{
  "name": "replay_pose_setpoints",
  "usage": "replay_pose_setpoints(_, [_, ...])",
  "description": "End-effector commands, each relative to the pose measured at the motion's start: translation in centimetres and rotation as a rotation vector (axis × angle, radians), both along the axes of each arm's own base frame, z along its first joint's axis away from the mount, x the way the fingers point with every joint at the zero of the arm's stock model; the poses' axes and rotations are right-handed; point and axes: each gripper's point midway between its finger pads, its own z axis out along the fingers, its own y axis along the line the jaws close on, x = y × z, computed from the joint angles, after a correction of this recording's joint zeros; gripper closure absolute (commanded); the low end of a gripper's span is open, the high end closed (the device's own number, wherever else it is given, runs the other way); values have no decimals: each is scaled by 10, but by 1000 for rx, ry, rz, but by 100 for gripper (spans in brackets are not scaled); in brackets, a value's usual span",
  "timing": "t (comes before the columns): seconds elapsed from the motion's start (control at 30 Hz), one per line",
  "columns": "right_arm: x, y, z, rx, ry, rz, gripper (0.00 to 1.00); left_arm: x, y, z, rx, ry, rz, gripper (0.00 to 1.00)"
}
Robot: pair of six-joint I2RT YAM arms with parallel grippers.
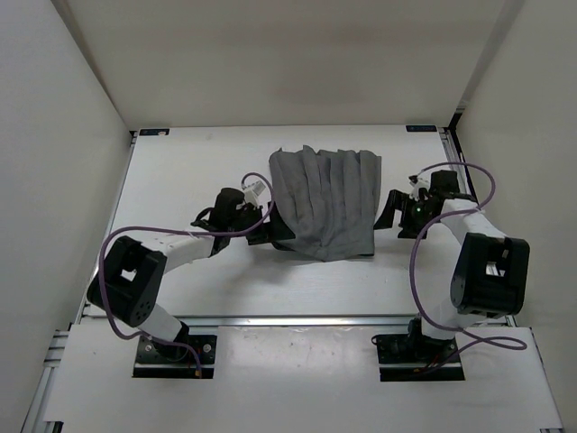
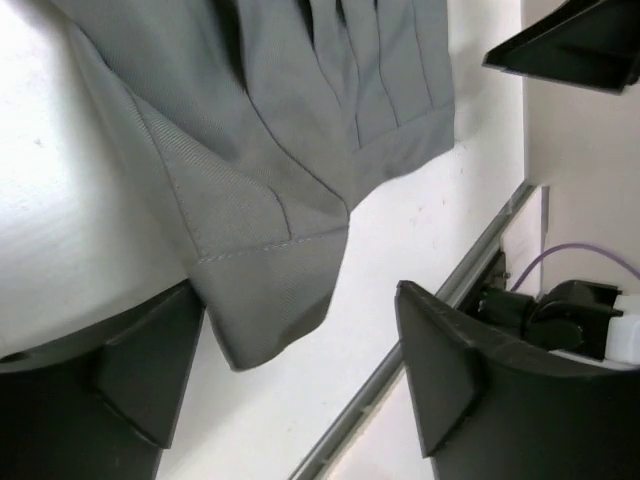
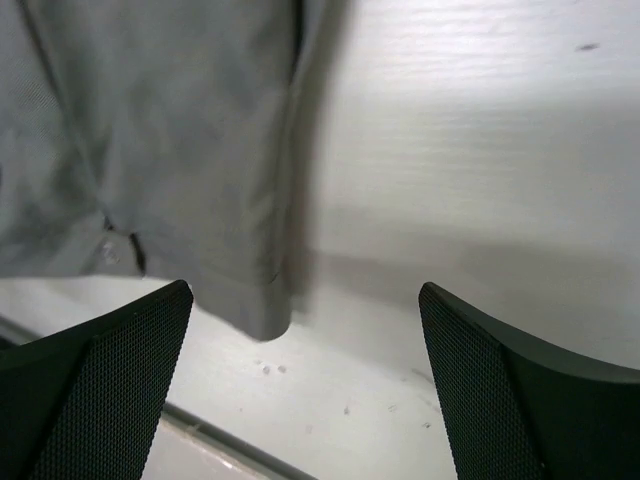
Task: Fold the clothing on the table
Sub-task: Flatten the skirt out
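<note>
Right now both of my claws stand wide and grip nothing. My left gripper (image 2: 300, 360) sits low at the near left corner of the clothing (image 1: 325, 203). Its fingers are spread to either side of a hemmed corner (image 2: 265, 320) that lies on the table (image 1: 180, 171). That corner is just beside one finger, though I cannot tell whether they touch. My right gripper (image 3: 300, 380) is at the garment's right edge, near its lower corner. The cloth's edge lies under one side of the gap and bare white surface under the rest. I judge that I flank the piece this way so each claw commands one near corner. From here either could pinch its corner and carry it across for a fold.

The garment lies mid-table, toward the far side, between my two wrists. It is medium grey, soft and limp, roughly rectangular. Long creases run from its far edge to its near edge, so it looks gathered in layers rather than spread smooth. The near left corner shows a stitched hem with another layer overlapping above it. Going by those ridges, I would say it needs more tidying before it counts as neatly folded.
</note>
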Motion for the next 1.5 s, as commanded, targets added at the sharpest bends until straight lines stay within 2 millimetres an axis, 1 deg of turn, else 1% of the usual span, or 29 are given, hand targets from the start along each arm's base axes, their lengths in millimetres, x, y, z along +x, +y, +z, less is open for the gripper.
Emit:
replay_pose_setpoints(0.0, [-20,21,10,99,-22,109,0,1,1,7,64,-63,-2,1])
replay_pose_setpoints(0.03, [-30,26,6,88,-11,143,0,0,6,6,88,-67,11,2])
replay_pose_setpoints(0.07, [-34,31,4,86,-4,159,0,0,13,5,110,-68,32,1])
replay_pose_setpoints(0.1, [-38,30,-2,55,-16,191,1,-3,20,-2,128,-56,48,2])
replay_pose_setpoints(0.17, [-45,35,-7,45,-12,202,1,-5,35,-4,157,-65,86,1])
replay_pose_setpoints(0.2, [-46,35,-10,47,-19,190,1,-5,42,-10,175,-59,109,2])
replay_pose_setpoints(0.27, [-48,36,-14,80,5,148,2,-12,55,-19,227,-42,125,1])
replay_pose_setpoints(0.3, [-49,36,-13,90,7,138,2,-10,60,-23,255,-44,134,1])
replay_pose_setpoints(0.37, [-51,36,-17,104,22,131,2,-11,64,-27,280,-47,138,1])
replay_pose_setpoints(0.4, [-47,35,-15,109,16,120,3,-6,66,-26,282,-61,157,1])
replay_pose_setpoints(0.43, [-46,33,-16,108,18,111,3,-8,66,-29,289,-56,156,1])
replay_pose_setpoints(0.5, [-43,29,-19,112,37,78,3,-5,64,-25,309,-87,165,1])
replay_pose_setpoints(0.53, [-40,28,-18,116,26,76,4,-3,71,-26,361,-108,183,2])
replay_pose_setpoints(0.57, [-39,28,-17,116,29,72,5,-3,70,-23,423,-150,173,1])
replay_pose_setpoints(0.6, [-38,29,-17,114,23,76,6,-5,80,-27,495,-160,189,1])
replay_pose_setpoints(0.67, [-34,27,-16,94,14,75,6,-3,91,-22,573,-234,202,1])
replay_pose_setpoints(0.73, [-32,28,-14,92,9,78,7,2,100,-15,579,-269,238,1])
replay_pose_setpoints(0.8, [-33,31,-13,90,14,79,7,4,115,-13,600,-284,291,1])
replay_pose_setpoints(0.87, [-31,31,-13,81,0,86,7,4,119,-13,598,-293,304,2])
replay_pose_setpoints(0.97, [-32,33,-14,79,7,88,7,5,116,-9,583,-328,312,1])
replay_pose_setpoints(1.0, [-30,35,-12,77,0,95,7,1,114,-13,583,-324,301,1])
replay_pose_setpoints(1.07, [-24,33,-8,74,-13,85,7,1,107,-15,570,-329,294,2])
replay_pose_setpoints(1.13, [-24,33,-9,74,-4,86,7,-2,94,-18,556,-333,260,1])
replay_pose_setpoints(1.2, [-20,32,-7,60,-16,91,7,-6,86,-20,560,-341,235,1])
replay_pose_setpoints(1.27, [-17,31,-5,56,-21,86,7,-8,83,-22,558,-344,223,1])
replay_pose_setpoints(1.3, [-19,30,-7,58,-8,85,7,-7,81,-21,544,-347,228,1])
replay_pose_setpoints(1.33, [-15,29,-4,55,-21,81,7,-9,79,-20,535,-349,225,1])
replay_pose_setpoints(1.37, [-14,29,-4,49,-22,79,7,-12,80,-26,543,-340,219,1])
replay_pose_setpoints(1.47, [-15,29,-4,51,-22,84,7,-11,72,-24,509,-347,213,1])
